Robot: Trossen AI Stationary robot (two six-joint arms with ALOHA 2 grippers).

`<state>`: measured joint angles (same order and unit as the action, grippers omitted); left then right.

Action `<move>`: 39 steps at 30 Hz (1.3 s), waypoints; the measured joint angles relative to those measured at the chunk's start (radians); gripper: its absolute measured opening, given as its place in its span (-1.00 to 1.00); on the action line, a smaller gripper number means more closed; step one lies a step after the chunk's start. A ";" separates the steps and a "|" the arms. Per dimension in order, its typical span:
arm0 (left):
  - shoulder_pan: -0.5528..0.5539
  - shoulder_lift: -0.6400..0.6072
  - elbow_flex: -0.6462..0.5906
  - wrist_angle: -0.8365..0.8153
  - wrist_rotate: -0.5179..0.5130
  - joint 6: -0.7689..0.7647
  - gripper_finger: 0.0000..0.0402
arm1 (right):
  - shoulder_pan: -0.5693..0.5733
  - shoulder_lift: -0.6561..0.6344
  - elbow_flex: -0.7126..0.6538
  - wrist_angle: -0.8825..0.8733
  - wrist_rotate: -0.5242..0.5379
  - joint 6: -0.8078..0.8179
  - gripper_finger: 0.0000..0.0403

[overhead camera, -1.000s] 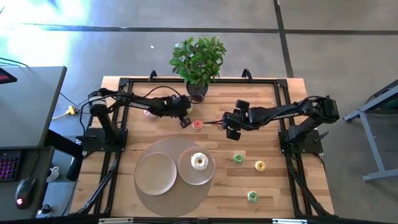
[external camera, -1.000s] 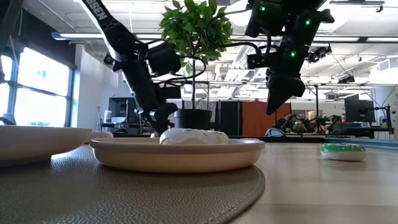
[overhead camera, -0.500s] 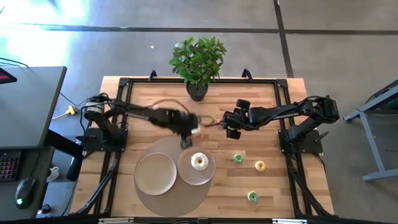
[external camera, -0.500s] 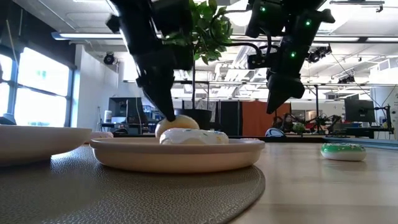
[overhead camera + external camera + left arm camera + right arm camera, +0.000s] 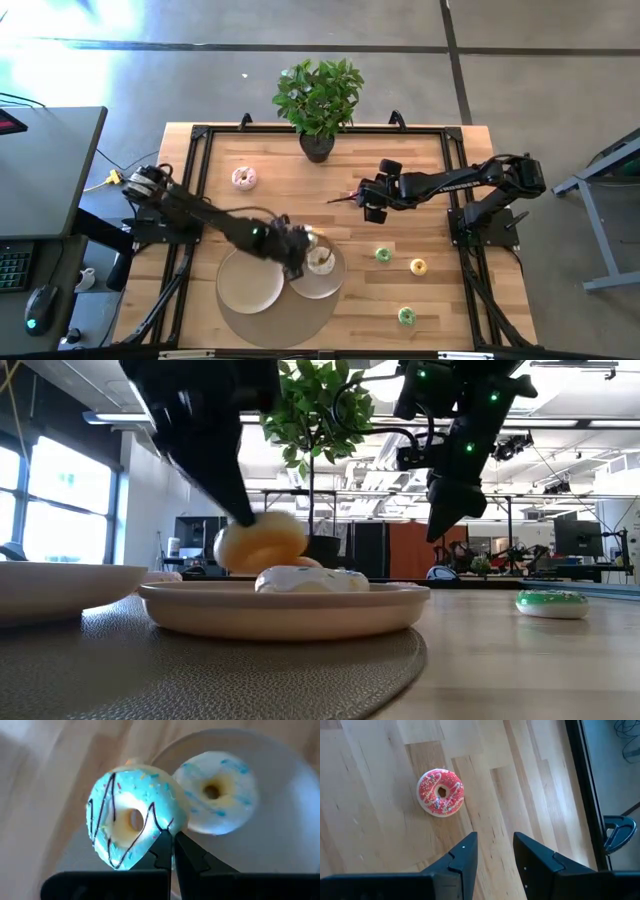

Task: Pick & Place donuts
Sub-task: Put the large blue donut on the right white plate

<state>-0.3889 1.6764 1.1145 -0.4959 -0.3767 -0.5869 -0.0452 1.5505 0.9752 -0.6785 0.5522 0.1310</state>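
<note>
My left gripper (image 5: 300, 250) is shut on a larger donut (image 5: 131, 822) with pale icing, dark drizzle lines and sprinkles. It hangs over the small beige plate (image 5: 330, 283), beside the white-iced donut (image 5: 320, 260) that lies flat on that plate. In the low view the held donut (image 5: 262, 542) shows its cream underside just above the plate (image 5: 285, 605). A pink donut (image 5: 244, 178) lies on the far left of the table. My right gripper (image 5: 495, 845) is open above the far middle of the table, with a red mini donut (image 5: 440, 792) on the wood ahead of it. My left gripper holds the drizzled donut by its outer rim (image 5: 162, 827), at the fingertips (image 5: 161, 845). The fingers come slanting down from the table's left. The donut is lifted clear, tilted on edge, a little above the small plate and close to the white-iced donut (image 5: 216, 792).
A larger empty plate (image 5: 250, 278) sits left of the small one, both on a round grey mat (image 5: 280, 318). Two green mini donuts (image 5: 383, 255) (image 5: 406, 316) and a yellow one (image 5: 418, 266) lie on the right. A potted plant (image 5: 318, 100) stands at the far edge.
My left gripper has swept from the far middle of the table toward the near edge, carrying the drizzled donut to above the small plate. The pink donut it had covered now shows.
</note>
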 joint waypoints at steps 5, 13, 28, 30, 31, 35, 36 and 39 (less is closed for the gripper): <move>-0.065 0.000 0.001 -0.008 -0.055 -0.056 -1.00 | 0.000 0.000 0.000 0.003 -0.005 0.000 -0.39; -0.132 0.000 0.001 -0.001 -0.142 -0.049 -1.00 | 0.000 0.000 0.000 0.007 -0.007 0.002 -0.39; -0.174 0.043 0.000 -0.013 -0.026 -0.040 -1.00 | 0.000 0.000 0.000 0.193 -0.166 -0.064 -0.39; -0.174 0.044 0.002 -0.012 -0.003 -0.022 -0.98 | 0.000 0.000 -0.006 0.293 -0.226 -0.077 -0.39; -0.174 0.046 0.001 -0.015 0.008 -0.016 -0.96 | 0.000 0.000 -0.011 0.340 -0.266 -0.078 -0.39; -0.174 0.047 0.001 -0.013 -0.003 0.071 -0.80 | 0.000 0.000 -0.031 0.489 -0.484 -0.105 -0.39; -0.174 0.047 0.001 -0.013 -0.004 0.094 -0.74 | 0.000 0.000 -0.039 0.521 -0.534 -0.111 -0.39; -0.174 0.047 0.001 -0.010 -0.004 0.128 -0.54 | 0.002 0.000 -0.064 0.596 -0.621 -0.110 -0.39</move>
<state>-0.5629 1.7229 1.1152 -0.5056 -0.3810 -0.4586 -0.0430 1.5505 0.9108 -0.0822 -0.0692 0.0211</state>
